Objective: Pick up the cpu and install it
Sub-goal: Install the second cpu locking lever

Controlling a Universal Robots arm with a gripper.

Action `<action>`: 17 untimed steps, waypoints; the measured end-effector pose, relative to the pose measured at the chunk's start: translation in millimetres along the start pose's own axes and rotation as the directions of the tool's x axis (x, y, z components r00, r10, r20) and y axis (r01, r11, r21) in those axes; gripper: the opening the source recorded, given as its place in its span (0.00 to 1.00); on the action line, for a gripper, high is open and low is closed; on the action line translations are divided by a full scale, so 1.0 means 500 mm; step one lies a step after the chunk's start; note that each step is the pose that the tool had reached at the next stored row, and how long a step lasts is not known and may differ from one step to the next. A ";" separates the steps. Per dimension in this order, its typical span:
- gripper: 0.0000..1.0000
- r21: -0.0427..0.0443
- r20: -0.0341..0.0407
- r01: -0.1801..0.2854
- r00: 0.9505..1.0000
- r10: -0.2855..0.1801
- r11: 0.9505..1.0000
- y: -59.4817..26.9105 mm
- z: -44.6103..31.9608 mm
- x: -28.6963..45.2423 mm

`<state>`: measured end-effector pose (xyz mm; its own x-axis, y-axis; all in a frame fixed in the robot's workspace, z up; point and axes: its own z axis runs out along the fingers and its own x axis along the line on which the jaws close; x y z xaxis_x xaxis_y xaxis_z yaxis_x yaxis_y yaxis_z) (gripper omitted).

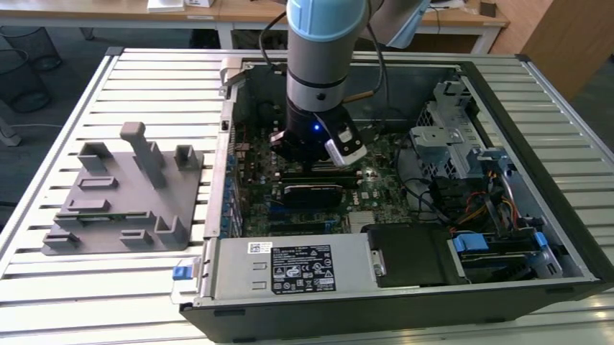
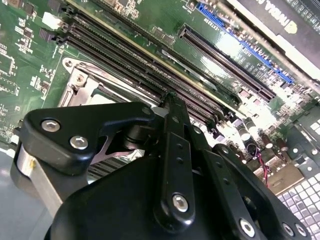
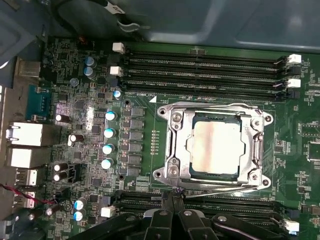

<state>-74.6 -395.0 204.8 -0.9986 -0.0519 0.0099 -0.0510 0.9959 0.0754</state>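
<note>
In the first wrist view the gripper hangs low over the motherboard, its black fingers pressed together to a narrow point with nothing between them. The tips sit just at the edge of the socket frame, between that frame and the nearer bank of memory slots. In the second wrist view the same black linkage of the gripper fills the foreground, its closed tip resting over the slots beside the metal frame.

The cpu lies flat inside the socket, pale silver top up, ringed by the metal frame and its lever. It sits apart from the fingers, not gripped. Beyond it runs a second bank of memory slots, and a row of blue-topped capacitors stands beside the socket.

In the exterior view the arm reaches straight down into the open computer case, with the gripper down near the board. A grey tray with upright posts rests on the slatted table, at the exterior view's left of the case. Farther back stand wooden desks.
</note>
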 end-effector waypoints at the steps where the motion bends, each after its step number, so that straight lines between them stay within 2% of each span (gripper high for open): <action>1: 0.11 -0.003 0.000 0.000 1.000 0.000 1.000 0.000 0.000 0.000; 3: 0.11 -0.006 0.001 0.000 1.000 0.000 1.000 -0.001 0.000 0.000; 17: 0.11 -0.008 0.001 0.000 1.000 0.000 1.000 -0.011 0.000 0.003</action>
<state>-76.1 -400.6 204.2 -0.9986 -0.0520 0.0093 -0.0510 0.9952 0.0834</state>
